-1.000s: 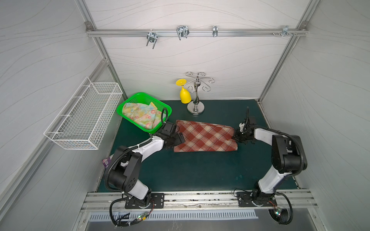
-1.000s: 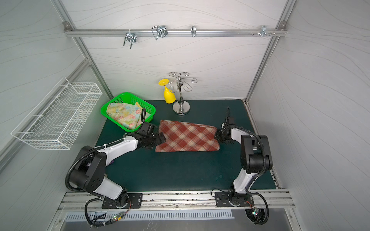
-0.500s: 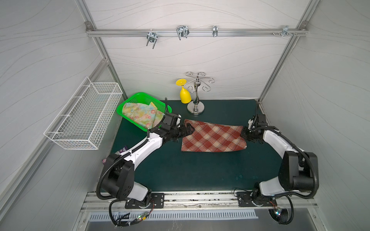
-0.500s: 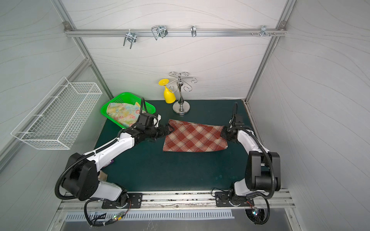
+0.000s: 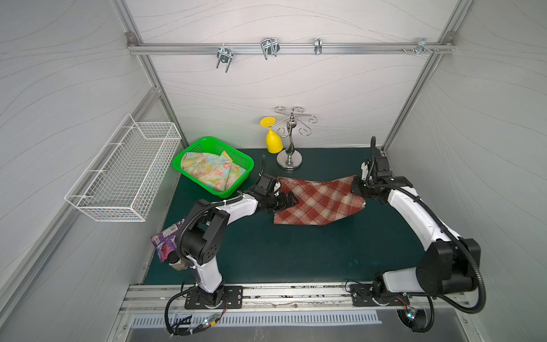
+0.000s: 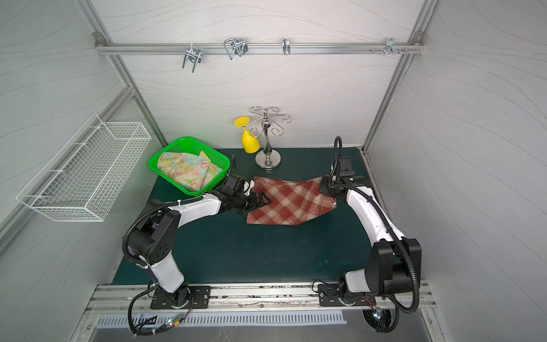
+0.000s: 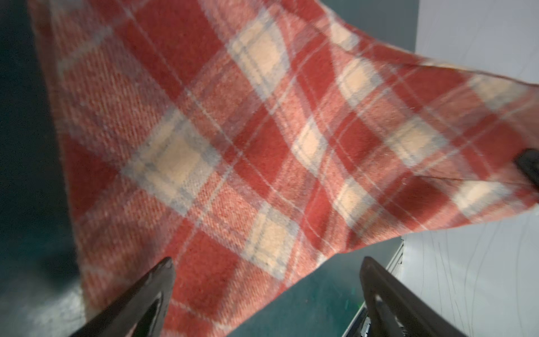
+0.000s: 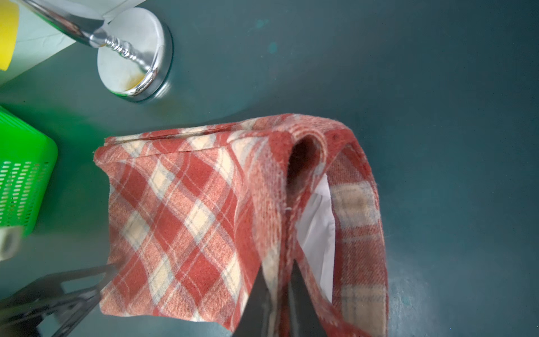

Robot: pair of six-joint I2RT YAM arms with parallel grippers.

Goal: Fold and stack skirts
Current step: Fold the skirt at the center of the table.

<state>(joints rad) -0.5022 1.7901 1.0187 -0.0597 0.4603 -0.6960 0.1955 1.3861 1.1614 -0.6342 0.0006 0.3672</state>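
Observation:
The red-brown and cream plaid skirt (image 5: 319, 201) (image 6: 290, 204) hangs between both arms at mid-table, its right end raised and its lower edge sagging. My right gripper (image 5: 356, 189) (image 6: 324, 188) (image 8: 280, 268) is shut on a bunched fold of that end, where a white label shows. My left gripper (image 5: 291, 198) (image 6: 263, 200) (image 7: 267, 262) stands open at the skirt's left edge. The plaid cloth (image 7: 233, 131) lies just ahead of its fingertips, ungripped. The pale floral skirt (image 5: 213, 170) (image 6: 186, 170) lies crumpled in the green basket (image 5: 207, 139) (image 6: 183, 139).
A chrome hook stand (image 5: 289, 160) with a yellow cup (image 5: 273, 142) stands behind the plaid skirt. A white wire basket (image 5: 127, 171) hangs on the left wall. A purple snack wrapper (image 5: 165, 242) lies behind the left arm's base.
The right gripper has drawn the plaid skirt to the right and lifted its end. The left arm has followed, its open gripper staying at the skirt's left edge.

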